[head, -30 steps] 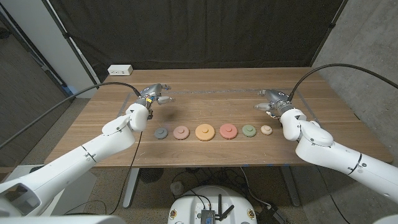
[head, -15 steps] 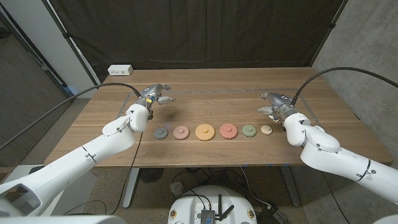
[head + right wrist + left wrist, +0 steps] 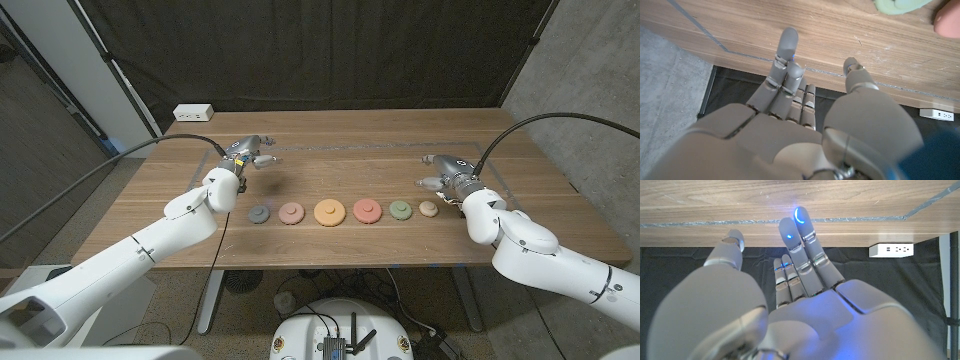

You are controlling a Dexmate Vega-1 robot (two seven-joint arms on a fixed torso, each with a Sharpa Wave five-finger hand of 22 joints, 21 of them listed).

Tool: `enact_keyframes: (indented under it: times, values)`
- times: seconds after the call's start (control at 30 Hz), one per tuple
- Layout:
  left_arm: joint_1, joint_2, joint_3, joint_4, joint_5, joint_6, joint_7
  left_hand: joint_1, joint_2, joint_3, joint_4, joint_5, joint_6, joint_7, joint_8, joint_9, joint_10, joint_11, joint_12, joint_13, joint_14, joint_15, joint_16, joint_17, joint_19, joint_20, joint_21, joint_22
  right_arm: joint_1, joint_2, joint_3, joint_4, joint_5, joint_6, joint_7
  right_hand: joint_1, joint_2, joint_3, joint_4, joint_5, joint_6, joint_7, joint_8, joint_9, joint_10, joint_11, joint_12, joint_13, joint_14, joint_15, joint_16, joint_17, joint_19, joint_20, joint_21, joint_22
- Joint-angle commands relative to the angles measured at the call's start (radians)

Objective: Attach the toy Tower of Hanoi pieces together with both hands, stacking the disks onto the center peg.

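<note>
Two glossy white arms with rounded, segmented shells run in from the corners, thin dark seams at each joint. A black cable loops off each forearm. The left hand is metallic grey with a yellow-orange patch at the wrist, blue lights glowing on its fingertips. The right hand is the same jointed silver-grey.

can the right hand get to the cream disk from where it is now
Probably yes. The right hand holds nothing and hovers just behind the cream disk, the last in the row on its side, with bare table between them.
</note>
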Motion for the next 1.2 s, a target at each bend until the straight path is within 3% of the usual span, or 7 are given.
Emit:
enact_keyframes:
  times: [0.03,0.47,1.2]
  values:
    - [0.009,-0.002,-0.009,0.003,-0.013,-0.011,0.014,0.006,0.009,-0.003,0.0,0.004,0.009,-0.001,0.0,0.005,0.006,0.004,-0.002,0.005,0.0,-0.053,0.011,0.002,-0.005,-0.081,0.01,-0.001,-0.052,-0.042,0.029,-0.045,0.018,0.003,-0.017,0.01,0.004,-0.003,0.001,0.006,0.01,-0.002,-0.002,0.005,-0.004,-0.001,-0.002,0.002,0.011,-0.093,0.001,0.007,-0.005,-0.076,0.01,0.0]
    - [0.01,-0.009,-0.009,0.015,-0.022,-0.018,0.024,0.007,0.012,-0.007,0.001,0.005,0.011,0.0,0.0,0.006,0.006,0.0,-0.005,0.007,-0.001,-0.053,0.017,-0.001,-0.007,-0.081,0.017,-0.004,-0.094,-0.079,0.038,-0.09,0.015,-0.002,-0.024,0.015,0.003,-0.003,0.0,0.006,-0.01,-0.004,-0.01,0.005,-0.017,0.002,-0.004,0.001,-0.003,-0.093,-0.012,0.002,-0.02,-0.076,0.016,-0.014]
    - [0.021,-0.001,-0.021,0.023,-0.039,-0.039,0.036,0.008,0.017,-0.015,0.002,0.007,0.015,0.0,-0.001,0.006,0.013,0.005,-0.006,0.012,-0.005,-0.053,0.028,-0.008,-0.011,-0.082,0.03,-0.011,-0.126,-0.089,0.01,-0.135,-0.02,-0.026,-0.013,0.026,0.005,-0.009,0.001,0.006,-0.017,-0.002,-0.011,0.005,-0.022,0.003,-0.002,-0.001,-0.004,-0.093,-0.019,-0.003,-0.034,-0.076,0.047,-0.038]
